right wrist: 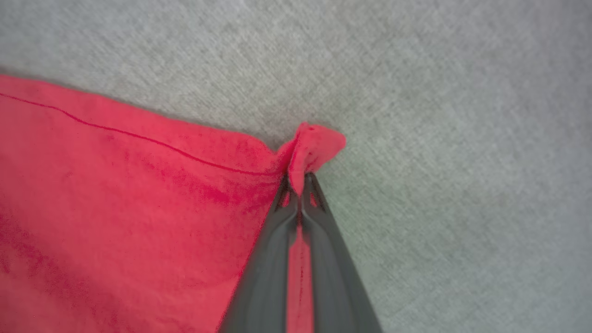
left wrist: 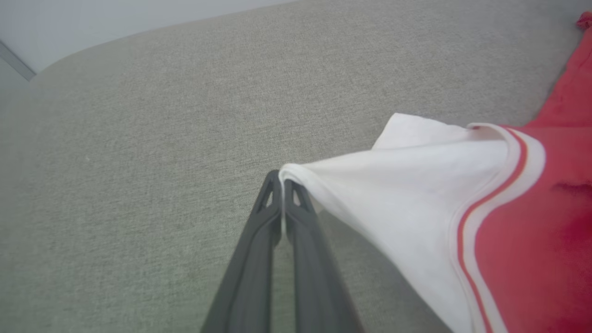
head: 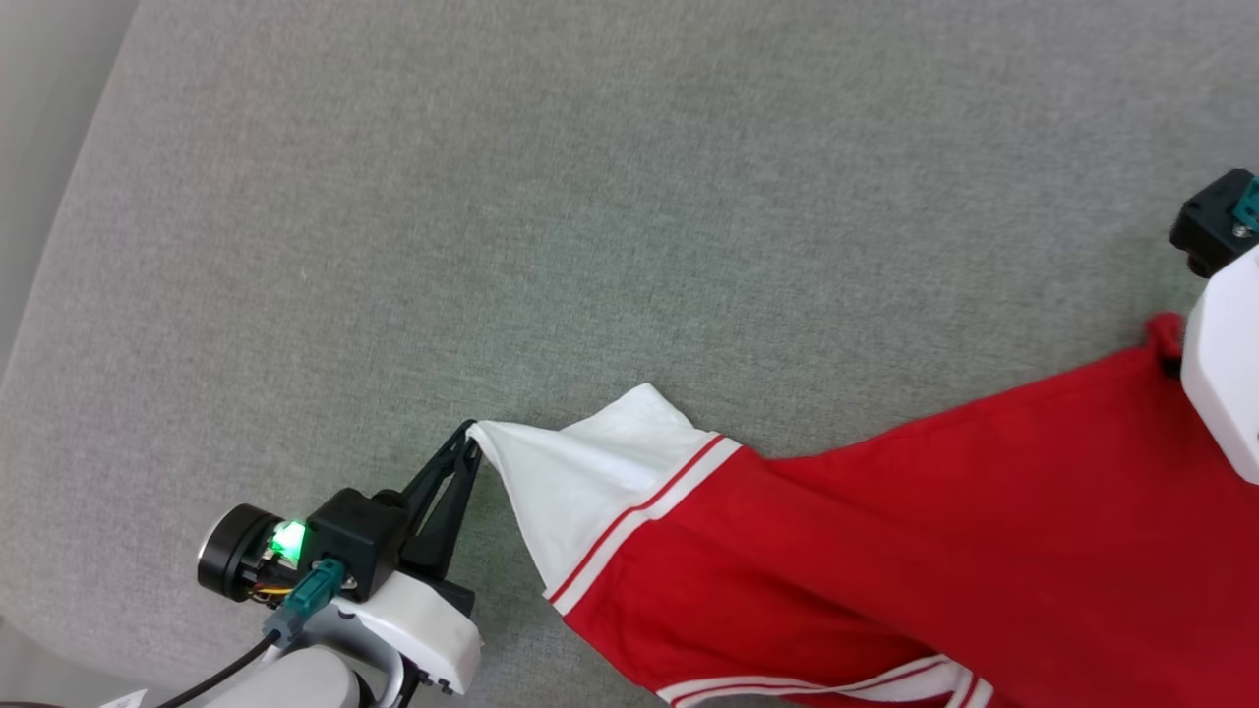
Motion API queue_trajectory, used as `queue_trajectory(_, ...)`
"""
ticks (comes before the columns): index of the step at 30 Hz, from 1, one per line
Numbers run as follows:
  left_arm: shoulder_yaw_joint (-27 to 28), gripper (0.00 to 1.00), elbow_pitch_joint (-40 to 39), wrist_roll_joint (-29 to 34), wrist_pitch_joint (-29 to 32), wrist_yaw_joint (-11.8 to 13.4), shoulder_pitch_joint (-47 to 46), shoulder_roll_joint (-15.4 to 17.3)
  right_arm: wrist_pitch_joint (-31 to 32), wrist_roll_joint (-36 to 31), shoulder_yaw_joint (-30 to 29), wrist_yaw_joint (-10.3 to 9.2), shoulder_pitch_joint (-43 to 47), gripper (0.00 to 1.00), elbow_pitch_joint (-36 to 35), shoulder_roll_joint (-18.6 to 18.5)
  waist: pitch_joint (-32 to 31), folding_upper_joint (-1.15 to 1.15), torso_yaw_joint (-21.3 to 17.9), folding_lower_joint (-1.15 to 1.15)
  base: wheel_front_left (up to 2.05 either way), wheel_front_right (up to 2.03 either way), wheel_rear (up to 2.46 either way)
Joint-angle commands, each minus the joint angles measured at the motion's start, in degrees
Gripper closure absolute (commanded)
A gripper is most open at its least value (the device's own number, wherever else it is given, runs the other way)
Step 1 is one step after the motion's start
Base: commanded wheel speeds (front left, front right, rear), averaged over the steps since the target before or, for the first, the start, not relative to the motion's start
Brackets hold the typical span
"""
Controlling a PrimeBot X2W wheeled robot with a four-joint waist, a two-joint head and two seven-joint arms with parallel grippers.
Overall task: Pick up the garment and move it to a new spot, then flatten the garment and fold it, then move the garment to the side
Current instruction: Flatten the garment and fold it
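Observation:
The garment point(head: 885, 551), a red shirt with white sleeves and red-white striped trim, stretches across the lower right of the grey surface with its plain red side up. My left gripper point(head: 470, 440) is shut on the tip of the white sleeve point(left wrist: 407, 194), fingers pinched together point(left wrist: 282, 182). My right gripper point(right wrist: 299, 182) is shut on a bunched red corner point(right wrist: 314, 145) of the garment point(right wrist: 115, 208). In the head view the right arm's white casing point(head: 1220, 383) covers that gripper's fingers, beside the red corner point(head: 1166, 329).
A grey fabric surface point(head: 551, 216) spreads under everything, with open room above and left of the shirt. Its rounded edge point(head: 59, 216) runs down the left, a paler floor beyond it.

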Motion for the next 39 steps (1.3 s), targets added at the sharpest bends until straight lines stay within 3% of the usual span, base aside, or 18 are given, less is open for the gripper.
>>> queue_trajectory(1,0.7,1.0,0.4,0.6,-0.3,-0.1,1.0,0.1,-3.1,0.4,0.4,-0.04,-1.0,1.0,0.0,0.9,-2.0,0.0,-1.1,0.0,0.0,0.0,0.0)
queue_trajectory(11,3.5,1.0,1.0,2.9,-0.3,-0.6,-2.3,2.3,-20.4,-0.2,-0.6,-0.04,-2.7,1.0,-0.7,2.3,-11.9,0.0,-4.9,0.0,0.0,0.0,0.0)
queue_trajectory(19,6.9,1.0,1.2,5.0,1.2,-2.8,-12.9,4.0,-30.9,-3.6,-4.8,-0.04,-6.4,1.0,-1.5,3.8,-15.1,0.0,-8.4,0.0,0.0,0.0,0.0)
queue_trajectory(28,9.4,1.0,3.6,8.9,6.2,-9.1,-33.2,3.4,-33.2,-8.9,-9.4,-0.04,-17.0,1.0,-0.6,7.1,-10.2,0.0,-11.5,0.0,0.0,0.0,0.0)
queue_trajectory(34,11.6,1.0,7.4,11.1,9.1,-13.0,-49.5,0.8,-33.3,-13.4,-12.8,-0.05,-28.5,1.0,2.2,10.3,-3.6,0.0,-13.0,0.0,0.0,0.0,0.0)
queue_trajectory(39,13.1,1.0,16.0,13.1,10.6,-17.6,-65.8,-1.7,-34.3,-18.8,-14.3,-0.05,-41.6,1.0,6.7,13.4,2.8,0.0,-13.7,0.0,0.0,0.0,0.0)
